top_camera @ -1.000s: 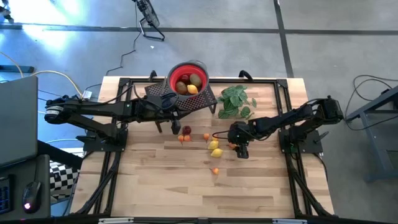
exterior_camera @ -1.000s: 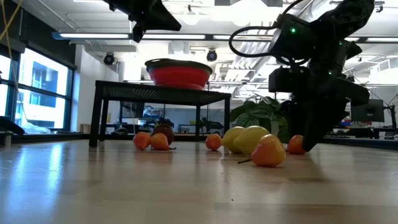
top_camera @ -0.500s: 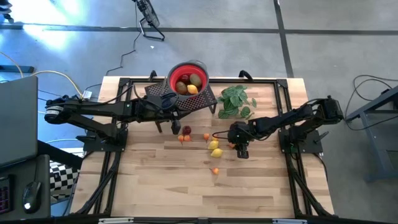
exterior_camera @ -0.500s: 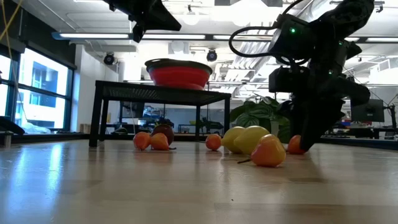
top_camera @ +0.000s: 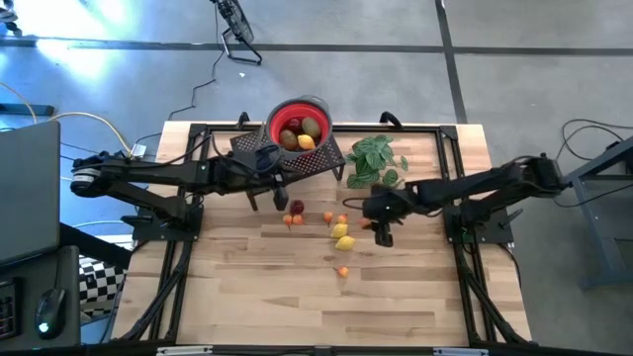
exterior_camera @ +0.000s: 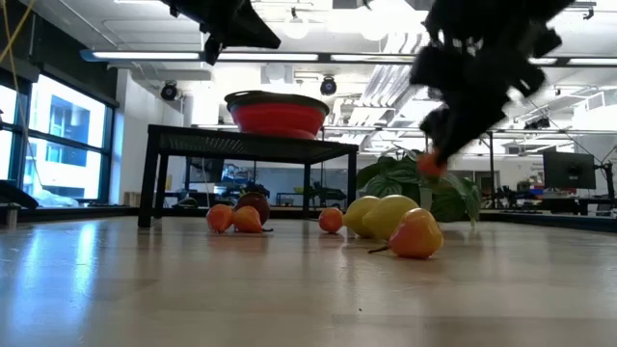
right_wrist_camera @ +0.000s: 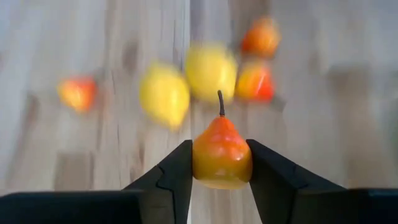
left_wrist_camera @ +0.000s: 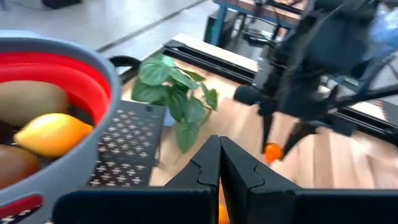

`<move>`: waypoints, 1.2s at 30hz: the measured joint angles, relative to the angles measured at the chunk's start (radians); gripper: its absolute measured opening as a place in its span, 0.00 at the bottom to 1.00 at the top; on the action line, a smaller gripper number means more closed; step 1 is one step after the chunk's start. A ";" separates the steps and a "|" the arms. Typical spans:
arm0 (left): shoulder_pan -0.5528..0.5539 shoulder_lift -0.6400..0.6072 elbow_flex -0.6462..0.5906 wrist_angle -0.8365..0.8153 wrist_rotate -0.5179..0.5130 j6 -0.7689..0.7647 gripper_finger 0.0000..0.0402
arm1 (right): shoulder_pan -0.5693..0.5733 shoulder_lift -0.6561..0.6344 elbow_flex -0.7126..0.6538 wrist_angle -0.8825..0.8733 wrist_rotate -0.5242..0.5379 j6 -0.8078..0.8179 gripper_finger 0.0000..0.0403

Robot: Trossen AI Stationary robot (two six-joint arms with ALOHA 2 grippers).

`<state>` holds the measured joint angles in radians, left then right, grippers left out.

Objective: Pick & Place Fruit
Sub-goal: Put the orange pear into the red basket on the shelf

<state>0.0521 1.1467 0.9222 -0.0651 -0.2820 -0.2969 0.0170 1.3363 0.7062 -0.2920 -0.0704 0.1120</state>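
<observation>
Now the right gripper [right_wrist_camera: 219, 163] hangs above the table [top_camera: 415, 297], clamped on an orange pear-shaped toy fruit [right_wrist_camera: 221, 154]; two lemons [right_wrist_camera: 186, 84] lie below it. Left gripper [left_wrist_camera: 219, 167], shut, waits beside the red bowl [left_wrist_camera: 74, 74].

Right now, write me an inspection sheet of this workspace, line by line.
Surface: wooden table, bare toward the near edge.
Job's things: red bowl on a black perforated stand holds fruit; two yellow lemons and small orange pieces lie loose on the table.
Clutter: green leafy plant beside the stand.
Grippers: right gripper shut on an orange pear-shaped fruit, lifted off the table; left gripper shut, empty, near the bowl.
Cables: cables on the floor beyond the table.
Surroundings: monitor on the left arm's side; no person seen.
</observation>
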 joint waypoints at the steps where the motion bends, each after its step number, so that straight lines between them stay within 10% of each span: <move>1: 0.000 -0.003 0.000 0.003 -0.016 0.000 0.00 | 0.000 -0.017 0.014 0.000 0.017 0.001 0.31; 27: 0.000 -0.071 0.001 0.189 -0.189 0.185 0.00 | -0.268 -0.141 0.330 0.220 0.143 -0.113 0.31; 36: 0.116 -0.069 0.001 0.257 -0.175 -0.009 0.00 | -0.439 -0.138 0.336 0.370 -0.034 -0.140 0.31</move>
<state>0.1678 1.0780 0.9234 0.1917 -0.4566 -0.3063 -0.4222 1.1987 1.0424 0.0780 -0.1047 -0.0280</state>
